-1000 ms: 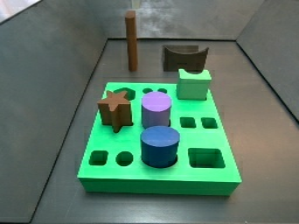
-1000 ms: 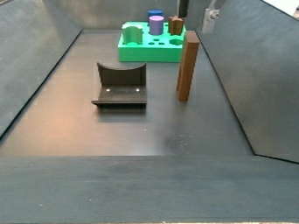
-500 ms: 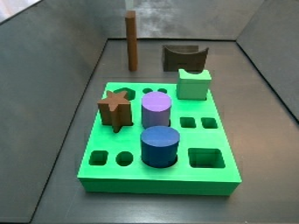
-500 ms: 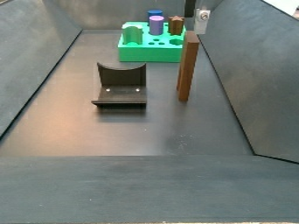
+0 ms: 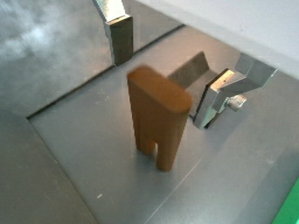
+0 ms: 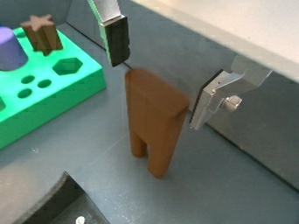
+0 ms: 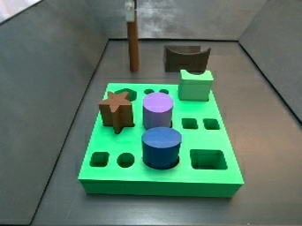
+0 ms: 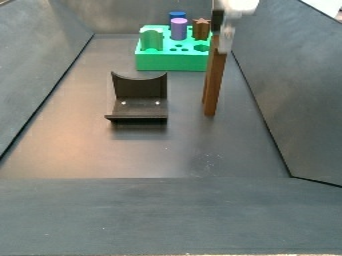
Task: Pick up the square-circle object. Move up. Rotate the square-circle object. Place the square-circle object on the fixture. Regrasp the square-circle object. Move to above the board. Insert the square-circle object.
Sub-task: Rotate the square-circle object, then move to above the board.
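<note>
Slim reddish-brown squared peg, square-circle object (image 6: pixel 152 122), upright on floor. Tool (image 6: pixel 163 63) above it, jaws wide, straddling top. Judgement: descend straight, centre plates on flat sides, then close.

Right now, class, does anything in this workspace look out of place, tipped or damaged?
Nothing stands out. The square-circle object stands upright on the floor, the open gripper straddling its top. The fixture sits flat; the pegs stand straight in the board.

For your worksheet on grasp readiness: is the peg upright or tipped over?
Upright. The peg stands on end on the floor in both side views, apart from the fixture. The open pincer straddles its top, fingers not touching.
</note>
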